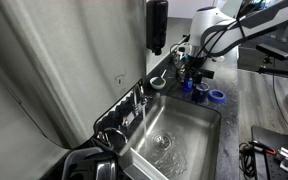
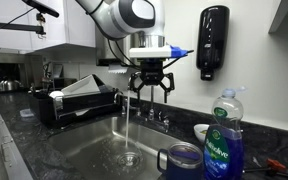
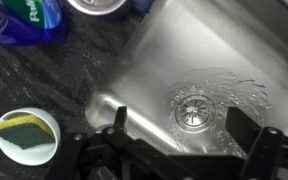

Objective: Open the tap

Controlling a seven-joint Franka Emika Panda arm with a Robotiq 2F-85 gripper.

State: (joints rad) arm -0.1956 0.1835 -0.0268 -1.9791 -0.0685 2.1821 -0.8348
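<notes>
The tap [image 2: 147, 113] is a small chrome faucet at the back rim of the steel sink [image 2: 84, 145]. A thin stream of water [image 2: 130, 125] runs from its spout down to the drain [image 3: 194, 108]. The tap also shows in an exterior view [image 1: 134, 101] on the sink's wall side. My gripper [image 2: 150, 84] is open and empty, hanging above the tap and apart from it. In the wrist view the two black fingers [image 3: 184, 125] frame the wet drain. The tap itself is not clearly visible there.
A black wall dispenser [image 2: 212, 40] hangs right of the gripper. A blue soap bottle [image 2: 222, 140], a blue mug [image 2: 182, 160] and a small cup with a sponge [image 3: 26, 133] stand on the dark counter. A dish rack [image 2: 79, 100] sits left of the sink.
</notes>
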